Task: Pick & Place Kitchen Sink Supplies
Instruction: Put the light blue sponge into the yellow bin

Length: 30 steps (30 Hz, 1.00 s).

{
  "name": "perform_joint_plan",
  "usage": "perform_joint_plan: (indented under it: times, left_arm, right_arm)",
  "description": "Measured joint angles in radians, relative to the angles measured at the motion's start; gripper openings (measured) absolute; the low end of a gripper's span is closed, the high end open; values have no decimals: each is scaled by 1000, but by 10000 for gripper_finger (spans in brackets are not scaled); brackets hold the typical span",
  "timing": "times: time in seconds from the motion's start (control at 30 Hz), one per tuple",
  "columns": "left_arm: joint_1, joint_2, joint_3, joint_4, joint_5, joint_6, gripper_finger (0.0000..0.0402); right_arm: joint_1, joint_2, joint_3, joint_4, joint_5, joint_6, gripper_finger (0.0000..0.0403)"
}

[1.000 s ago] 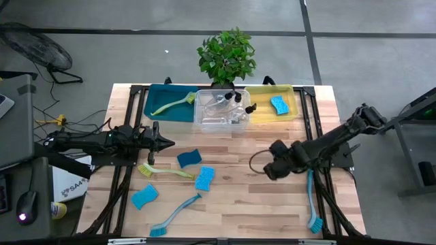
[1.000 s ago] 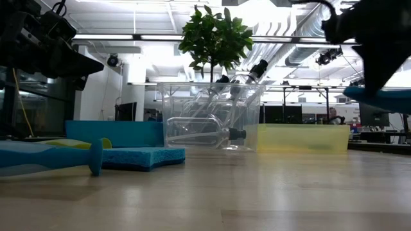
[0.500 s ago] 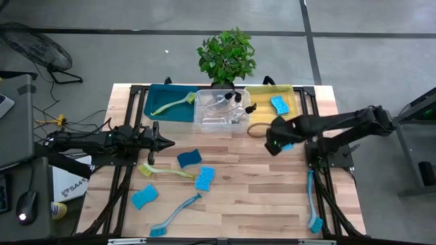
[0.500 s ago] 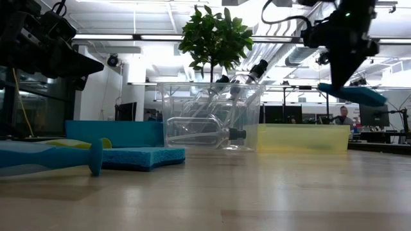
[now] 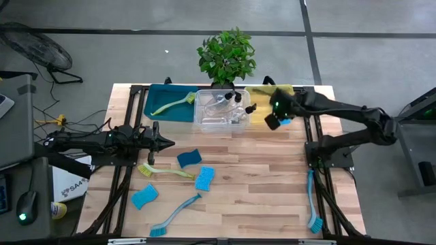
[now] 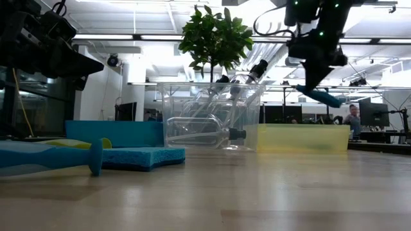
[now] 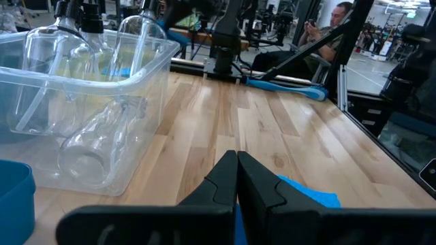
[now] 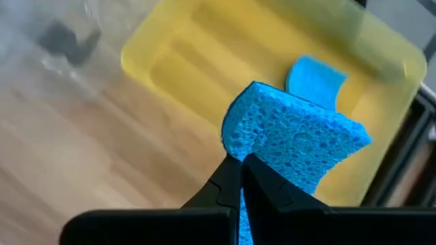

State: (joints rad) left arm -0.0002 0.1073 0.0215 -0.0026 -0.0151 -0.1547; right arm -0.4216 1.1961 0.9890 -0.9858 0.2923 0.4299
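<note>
Currently logged: placing step, one blue sponge (image 8: 300, 146) pinched edge-on between the pressed-together fingers of the right gripper (image 5: 274, 120), held in the air at the near edge of the yellow bin (image 5: 261, 112), at the table's far right. A second sponge (image 8: 315, 79) already lies inside that bin.

Next move, by judgement: carry the sponge a little farther over the bin's floor, lower it, and part the fingers; it needs to clear the bin's near wall.

Orientation of held sponge: in the low view (image 6: 319, 96) its long axis slants, the right end dipping; it hangs above the bin rim, touching nothing but the fingers.

Left gripper (image 5: 163, 142): fingers pressed together, holding nothing, waiting above the table's left side.

Remaining stock on the table:
- three sponges near centre-left (image 5: 189, 158);
- yellow-green brush (image 5: 165, 171), long axis left to right;
- blue brush (image 5: 174, 215), lying on a diagonal, bristles near-left;
- blue brush at the right edge (image 5: 313, 201), long axis near to far.

Already binned: a yellow-green brush in the teal bin (image 5: 158, 97); pump bottles in the clear bin (image 5: 219, 121).
</note>
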Motion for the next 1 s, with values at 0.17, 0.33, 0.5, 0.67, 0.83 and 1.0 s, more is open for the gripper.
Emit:
perform_joint_plan:
  times: [0.17, 0.33, 0.5, 0.67, 0.83, 1.0]
  left_arm:
    - [0, 0, 0, 0, 0, 0, 1]
    - [0, 0, 0, 0, 0, 0, 1]
    - [0, 0, 0, 0, 0, 0, 1]
    - [0, 0, 0, 0, 0, 0, 1]
    - [0, 0, 0, 0, 0, 0, 1]
    - [0, 0, 0, 0, 0, 0, 1]
  right_arm:
    - [-128, 0, 0, 118, -49, -146, 0]
    - [-247, 6, 0, 208, -111, -229, 0]
    - [-334, 75, 0, 239, -172, -289, 0]
    - [-412, 168, -1, 245, -152, -352, 0]
    - [-481, 240, -1, 288, -152, -395, 0]
    - [-503, 316, -1, 289, -177, -413, 0]
